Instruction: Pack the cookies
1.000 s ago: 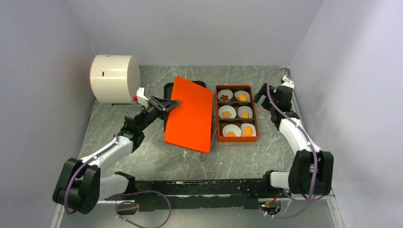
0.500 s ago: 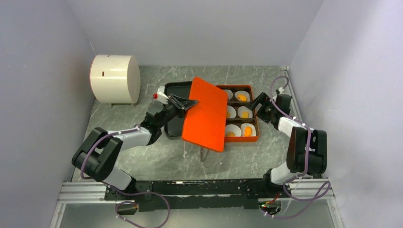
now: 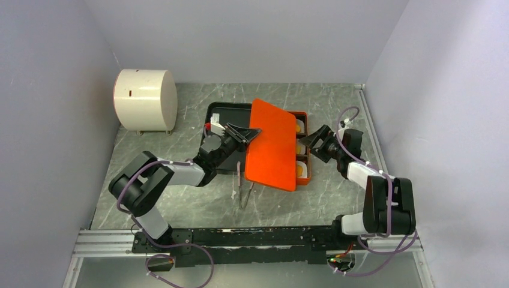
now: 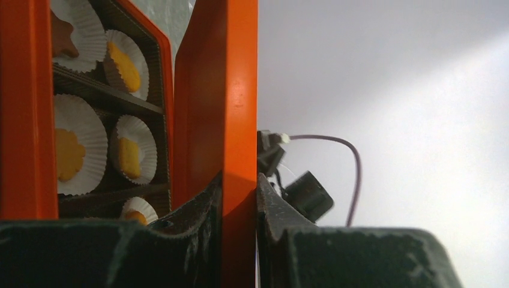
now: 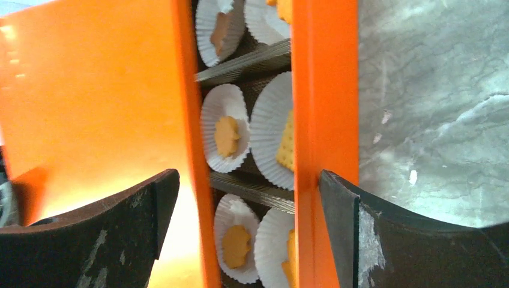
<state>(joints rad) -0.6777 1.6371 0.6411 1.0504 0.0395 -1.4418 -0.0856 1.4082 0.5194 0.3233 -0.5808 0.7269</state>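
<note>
Cookies (image 5: 227,136) sit in paper cups (image 5: 216,105) inside the orange box (image 5: 324,90), half covered by the lid (image 3: 273,144), which your left gripper (image 4: 239,180) pinches by one edge, tilted over the box. Your right gripper (image 5: 249,177) gapes wide at the box's right wall. Next, you'd likely need to level the lid and seat it.

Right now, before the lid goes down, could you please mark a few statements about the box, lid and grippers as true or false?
1. The left gripper is clamped on the orange lid at its edge. True.
2. The lid lies flat, fully closing the box. False: it is tilted, and cups show along the box's right side.
3. The right gripper is shut on a cookie. False: it is open and holds nothing, at the box's wall.
4. The cookies sit in white paper cups. True.
</note>
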